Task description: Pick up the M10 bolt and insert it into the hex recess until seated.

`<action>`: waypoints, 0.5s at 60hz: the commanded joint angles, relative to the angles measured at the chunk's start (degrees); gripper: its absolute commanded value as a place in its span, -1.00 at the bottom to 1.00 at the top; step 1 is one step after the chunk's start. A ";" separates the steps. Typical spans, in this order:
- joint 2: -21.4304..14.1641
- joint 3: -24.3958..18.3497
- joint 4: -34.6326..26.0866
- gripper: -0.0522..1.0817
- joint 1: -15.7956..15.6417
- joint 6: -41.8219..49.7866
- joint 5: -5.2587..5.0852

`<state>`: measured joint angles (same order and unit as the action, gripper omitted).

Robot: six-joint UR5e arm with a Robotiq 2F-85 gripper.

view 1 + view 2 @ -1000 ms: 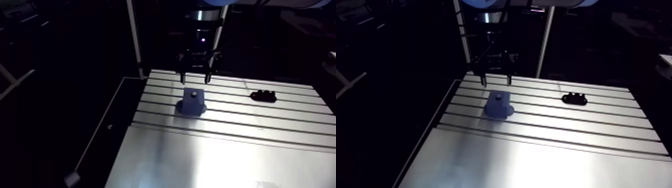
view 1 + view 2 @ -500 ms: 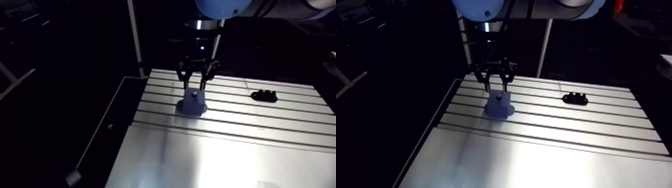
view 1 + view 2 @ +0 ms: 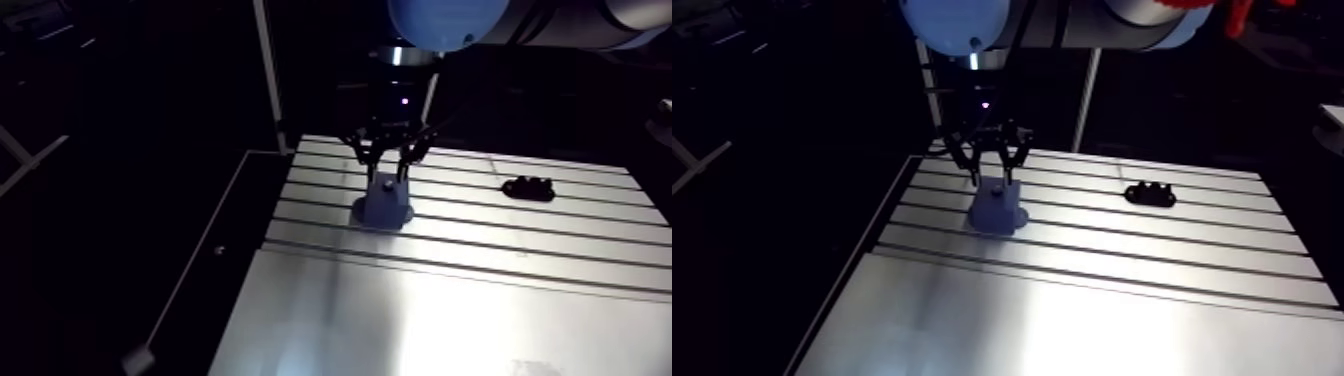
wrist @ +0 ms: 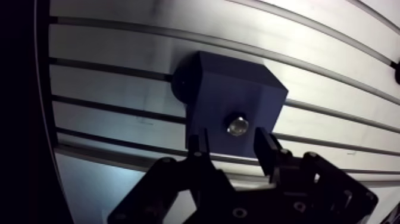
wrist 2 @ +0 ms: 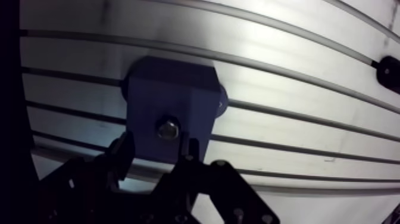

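Observation:
A dark blue block (image 4: 229, 98) stands on the slotted aluminium table (image 3: 480, 250). A metal bolt (image 4: 237, 126) sits in the block's top face, its shiny end facing up. My gripper (image 4: 232, 143) hangs just above the block. Its two black fingers (image 4: 199, 143) stand either side of the bolt with a gap on each side, so it is open and holds nothing. In the arm view the gripper (image 3: 388, 178) comes straight down onto the top of the block (image 3: 383, 205).
A small black part (image 3: 527, 186) lies on the table to the right of the block, near the far edge. The table's left edge (image 3: 250, 250) runs close beside the block, with a dark drop beyond it.
The gripper has come down from the table's far edge onto the top of the block, and its fingers have drawn closer together. The block and the black part have not moved.

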<state>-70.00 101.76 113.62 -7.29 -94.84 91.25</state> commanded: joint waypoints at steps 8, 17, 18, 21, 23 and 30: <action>0.60 0.41 1.75 -0.05 0.16 -1.40 -0.48; 0.71 0.59 2.96 -0.04 0.42 -1.88 -1.04; 0.71 0.59 2.97 -0.04 0.43 -1.89 -1.03; 0.71 0.67 2.98 -0.04 0.51 -1.89 -1.03; 0.63 0.68 2.98 -0.04 0.60 -1.89 -1.03; 0.62 0.68 2.98 -0.04 0.94 -1.80 -1.03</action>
<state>-69.38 102.33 116.30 -6.81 -96.58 90.31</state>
